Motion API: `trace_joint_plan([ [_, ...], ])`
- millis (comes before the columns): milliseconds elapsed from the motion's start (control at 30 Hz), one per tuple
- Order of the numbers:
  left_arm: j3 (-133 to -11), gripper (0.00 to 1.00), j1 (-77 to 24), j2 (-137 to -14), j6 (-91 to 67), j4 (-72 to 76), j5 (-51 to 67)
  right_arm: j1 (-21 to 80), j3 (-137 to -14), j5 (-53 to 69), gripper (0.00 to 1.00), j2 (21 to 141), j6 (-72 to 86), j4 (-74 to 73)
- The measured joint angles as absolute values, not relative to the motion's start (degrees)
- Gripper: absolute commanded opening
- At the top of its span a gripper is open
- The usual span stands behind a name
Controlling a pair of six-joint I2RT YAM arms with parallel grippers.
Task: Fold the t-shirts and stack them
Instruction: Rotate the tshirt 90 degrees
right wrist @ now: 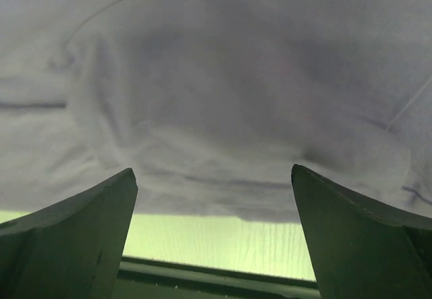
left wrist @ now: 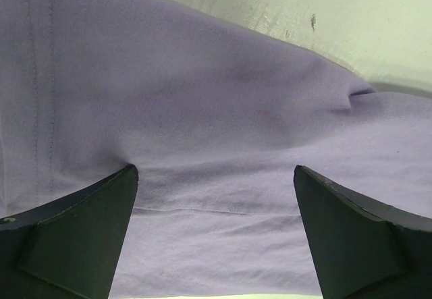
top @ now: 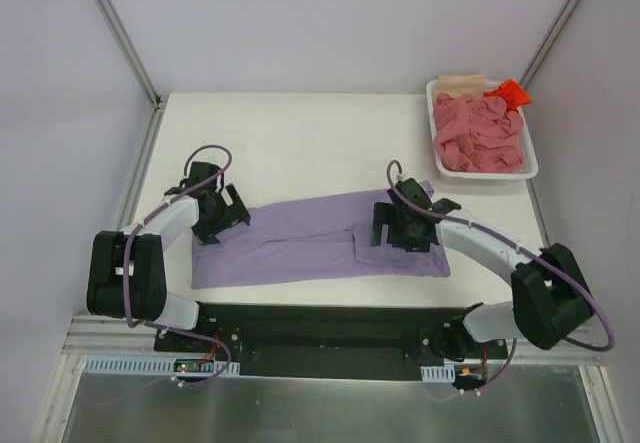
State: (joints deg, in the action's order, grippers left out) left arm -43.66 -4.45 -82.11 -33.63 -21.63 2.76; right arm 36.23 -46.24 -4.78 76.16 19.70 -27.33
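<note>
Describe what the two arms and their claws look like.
The left arm and right arm have white links between chunky black joints, each trailed by a looping purple cable. The left claw and right claw each end in two dark, wedge-shaped fingers.

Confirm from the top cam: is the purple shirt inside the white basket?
No, the purple shirt lies spread on the table, apart from the basket, which holds salmon-pink cloth.

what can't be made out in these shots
- Top view: ends of the purple shirt, under the left gripper and right gripper.
- Top view: beige shirt and orange shirt, mostly behind the pink shirt in the basket.
- Wrist views: shirt's outline, cut off by the frame edges.
</note>
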Motion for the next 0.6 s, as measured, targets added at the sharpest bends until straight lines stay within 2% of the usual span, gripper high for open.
trace_joint_plan([
  [167,-43.55,0.99,-4.45,-82.11,-33.67,-21.5,2.74,31.11,-47.37,-0.36,1.0,85.76,19.75,-24.93],
  [300,-42.74,0.99,-4.47,-81.36,-33.91,-20.73,3.16,26.85,-59.55,3.2,1.0,97.47,17.98,-27.09],
  [467,-37.43,0.99,-7.92,-75.59,-37.19,-18.06,6.85,21.65,-86.74,10.66,1.0,117.56,14.94,-30.63],
  [600,-35.07,0.99,-24.38,-72.49,-45.23,-17.72,9.58,21.37,-117.91,14.09,1.0,136.66,10.98,-35.16],
])
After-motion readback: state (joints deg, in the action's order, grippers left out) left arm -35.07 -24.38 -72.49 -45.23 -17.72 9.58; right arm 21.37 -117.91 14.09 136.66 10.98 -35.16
